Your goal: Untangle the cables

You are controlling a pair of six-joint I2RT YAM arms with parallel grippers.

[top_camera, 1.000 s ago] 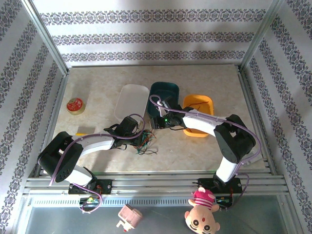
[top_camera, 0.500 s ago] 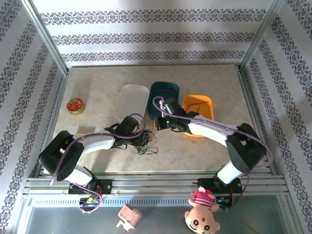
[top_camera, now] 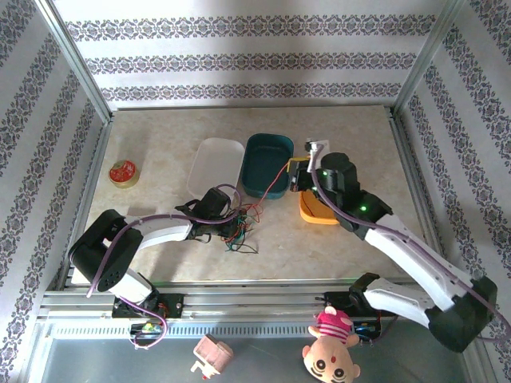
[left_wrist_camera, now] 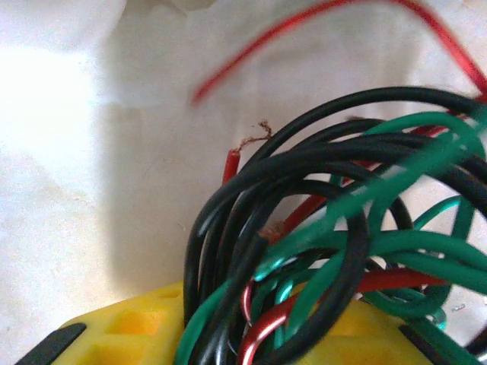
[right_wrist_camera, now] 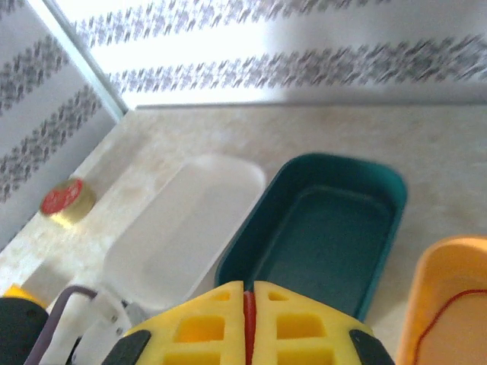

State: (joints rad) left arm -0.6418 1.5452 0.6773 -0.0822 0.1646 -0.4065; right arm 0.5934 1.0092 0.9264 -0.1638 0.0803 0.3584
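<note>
The table [top_camera: 359, 136] carries three trays in one row: left tray [top_camera: 214, 163], middle tray [top_camera: 269, 163] just beside it, and right tray [top_camera: 318, 212] next. The tin [top_camera: 122, 172] sits well apart, near the table's left edge. The cables [top_camera: 242, 231] lie in front of the left and middle trays. My left gripper [top_camera: 227, 227] is at their left side. My right gripper [right_wrist_camera: 249, 293] hangs above the gap between the middle and right trays.

You're working in a robot test cell, a lab rig rather than a home.
Aluminium posts [top_camera: 78, 68] at 11 and 1 o'clock frame patterned wall panels [top_camera: 247, 60] around a marble-look tabletop [top_camera: 160, 132]; both arms [top_camera: 156, 233] sit bolted to slotted rails [top_camera: 255, 307] at 6 o'clock, beside a plush doll [top_camera: 329, 347].
</note>
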